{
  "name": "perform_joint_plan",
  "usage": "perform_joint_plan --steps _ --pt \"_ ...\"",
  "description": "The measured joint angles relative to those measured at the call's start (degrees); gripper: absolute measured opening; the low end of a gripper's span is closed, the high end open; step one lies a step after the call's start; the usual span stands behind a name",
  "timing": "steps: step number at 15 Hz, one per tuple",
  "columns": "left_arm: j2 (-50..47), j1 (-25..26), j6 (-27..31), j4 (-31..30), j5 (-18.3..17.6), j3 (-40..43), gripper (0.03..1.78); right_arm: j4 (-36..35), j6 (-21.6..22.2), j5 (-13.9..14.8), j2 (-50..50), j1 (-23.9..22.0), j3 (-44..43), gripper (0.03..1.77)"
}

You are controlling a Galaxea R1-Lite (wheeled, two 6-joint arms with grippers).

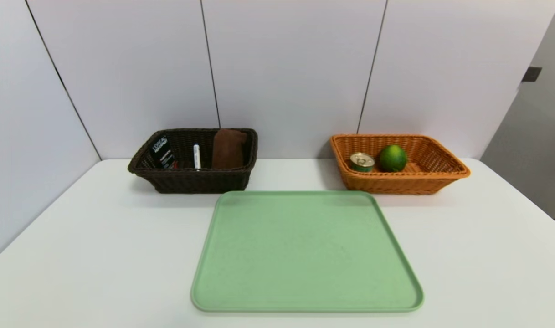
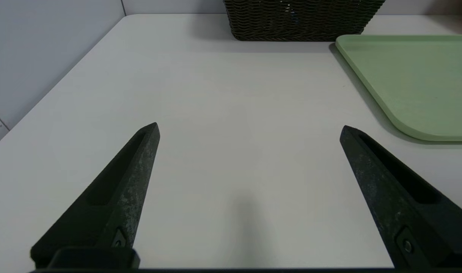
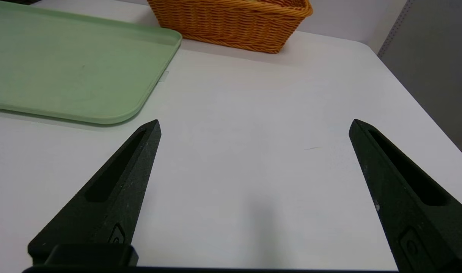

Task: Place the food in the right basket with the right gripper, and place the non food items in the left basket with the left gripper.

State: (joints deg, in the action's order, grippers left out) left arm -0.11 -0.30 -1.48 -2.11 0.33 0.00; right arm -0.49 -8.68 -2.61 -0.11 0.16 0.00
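**Sorting appears complete; both arms drawn back, nothing in hand**

Nearest the wrist cameras, the left gripper (image 2: 250, 129) sits low over bare table (image 2: 216, 113) at the near left, fingers spread wide and gripping nothing. The right gripper (image 3: 255, 125) matches it over the near right of the table, likewise spread and unloaded. Neither shows in the head view.

Next out, the green tray (image 1: 305, 250) lies flat at the table's centre with nothing on it.

Beyond the tray, the left basket (image 1: 191, 180) holds the dark tube (image 1: 161, 152), the white marker (image 1: 197, 156) and the brown towel (image 1: 228, 148), the tube and towel leaning against the walls. The right basket (image 1: 405, 182) holds the tin can (image 1: 362, 161) and the lime (image 1: 393, 158), side by side.

Judgement: every item sits in its proper basket, so the step in hand is retiring the arms. Done well, that means keeping both grippers low, clear of the tray's rim and well apart from the baskets, with no further reach forward.
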Motion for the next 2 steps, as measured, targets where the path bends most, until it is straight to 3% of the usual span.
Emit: perform_joint_plan --steps 2 --pt "0.0 0.0 0.0 -0.1 0.0 0.0 1.69 0.1 -0.2 -0.1 0.0 0.0 0.0 1.71"
